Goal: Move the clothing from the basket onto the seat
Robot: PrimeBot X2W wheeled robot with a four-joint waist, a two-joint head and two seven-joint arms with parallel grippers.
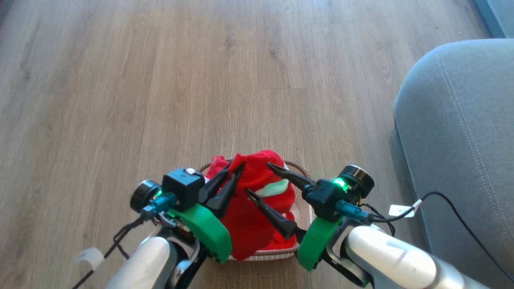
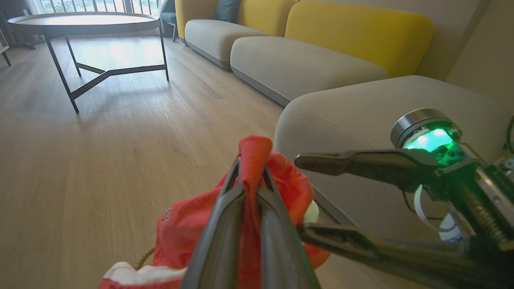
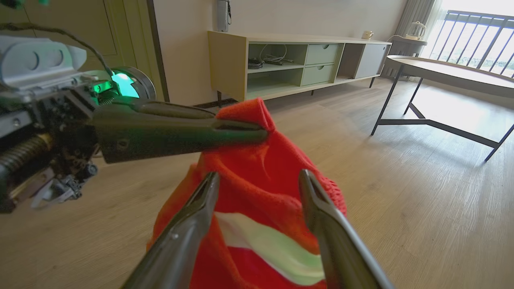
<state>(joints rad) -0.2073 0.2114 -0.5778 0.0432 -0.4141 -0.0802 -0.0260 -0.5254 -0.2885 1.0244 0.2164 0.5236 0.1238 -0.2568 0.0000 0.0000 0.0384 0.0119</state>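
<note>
Left gripper (image 1: pixel 236 167) pinching the clothing (image 1: pixel 249 228) in the basket (image 1: pixel 273 253).
Toward the basket's far side, its fingers clamp a raised red fold; our right gripper (image 1: pixel 259 178) stands wide apart over the heap, gripping nothing; the seat (image 1: pixel 457 120) lies farther right.

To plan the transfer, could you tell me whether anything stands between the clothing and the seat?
No object does: bare floor runs from the basket to the seat. Only the open right gripper flanks the clothing there.
</note>
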